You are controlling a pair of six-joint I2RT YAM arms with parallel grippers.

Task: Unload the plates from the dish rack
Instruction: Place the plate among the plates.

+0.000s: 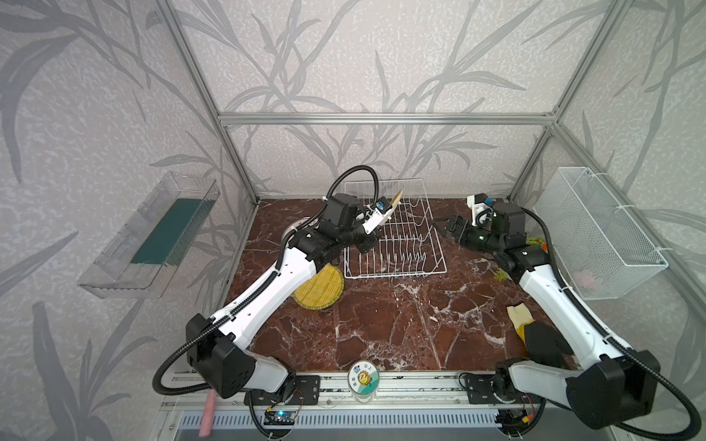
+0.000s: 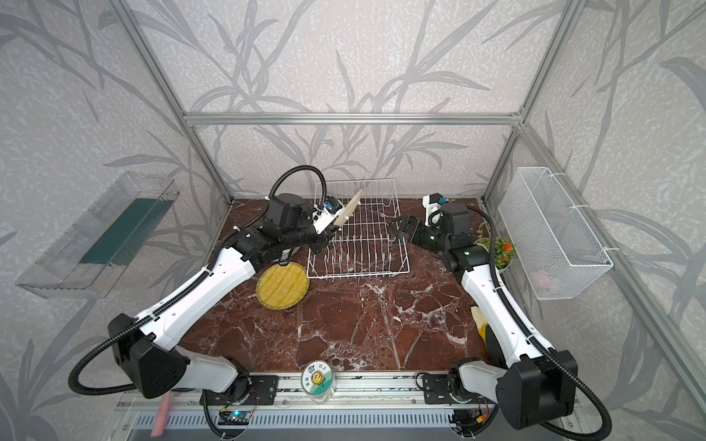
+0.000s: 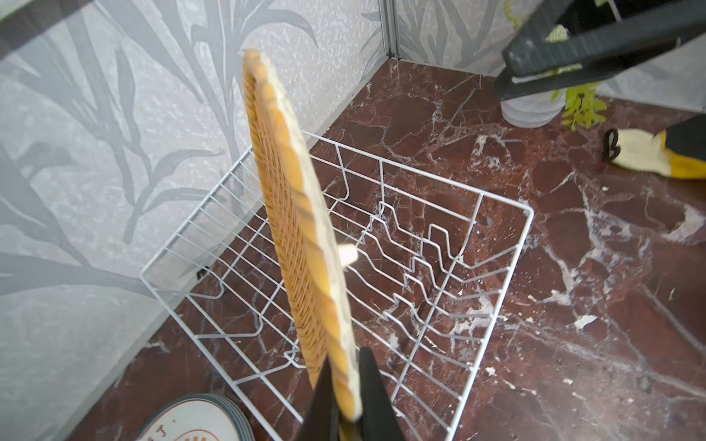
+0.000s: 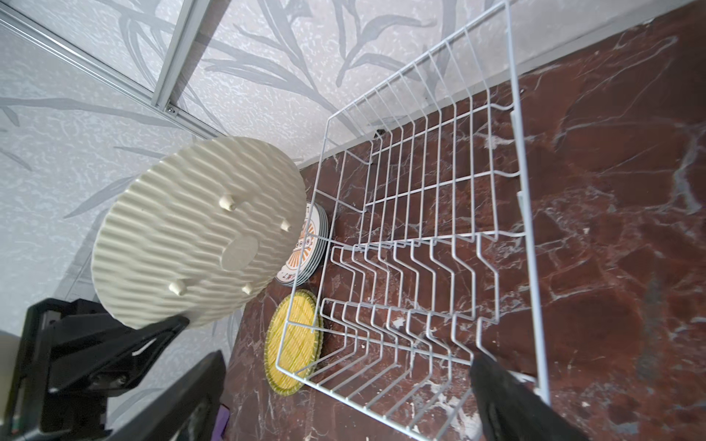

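One wicker plate [image 3: 298, 229] is being pinched by its rim in the left gripper [image 3: 345, 382] over the dish rack [image 3: 481, 194]; likely light, stiff, textured. The right gripper [image 1: 445, 226] is being held open.

Top views high, downward; wrist views close over dish rack [image 3: 383, 214]

Pale walls [image 1: 344, 57] papered with grey leaf sprays close in the back and both sides, held in an aluminium frame [image 1: 382, 118]. The worktop [image 1: 401, 324] is red-brown marble veined in white. On the wall past its left edge hangs a clear tray [image 1: 114, 278] with a green liner [image 1: 168, 233]; past its right edge, a white mesh basket [image 1: 596, 229]. An aluminium rail [image 1: 420, 382] runs along the front edge. Light is soft and even.
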